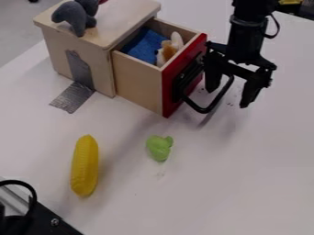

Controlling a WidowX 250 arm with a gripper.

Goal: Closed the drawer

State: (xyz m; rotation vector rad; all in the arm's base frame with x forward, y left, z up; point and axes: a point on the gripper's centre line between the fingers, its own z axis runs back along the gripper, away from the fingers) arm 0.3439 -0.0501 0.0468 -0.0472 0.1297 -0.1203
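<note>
Looking through the camera view, you have the gripper (228,97) at the upper right, hanging down from the arm (248,34), which enters from the top edge. Its fingers stand wide apart, and your drawer (138,85) is right beside them, pulled out of the wooden cabinet (120,17) so that you can see down into it. The drawer's red front (170,87) faces the gripper, and its black handle (219,97) loops outward. You have the finger nearer the drawer close to that front, seen within the handle's loop, while the other finger hangs outside it; whether either one touches the handle, you cannot tell from this angle. Inside the drawer you'll find a blue cloth (146,45) toward the cabinet and, next to it near the red front, a brown and white plush toy (167,51), partly raised above the rim. Up on the cabinet's top sits a grey plush toy (73,17), close to the edge. Down the cabinet's side you have a strip of silver tape (73,97) that runs onto the white table (202,197). In front of the drawer, and apart from it, lies a small green toy (159,148), and to the left of that you have a yellow toy corn cob (85,165). At your lower left corner is black equipment (47,221) with a curved cable (30,190).
</note>
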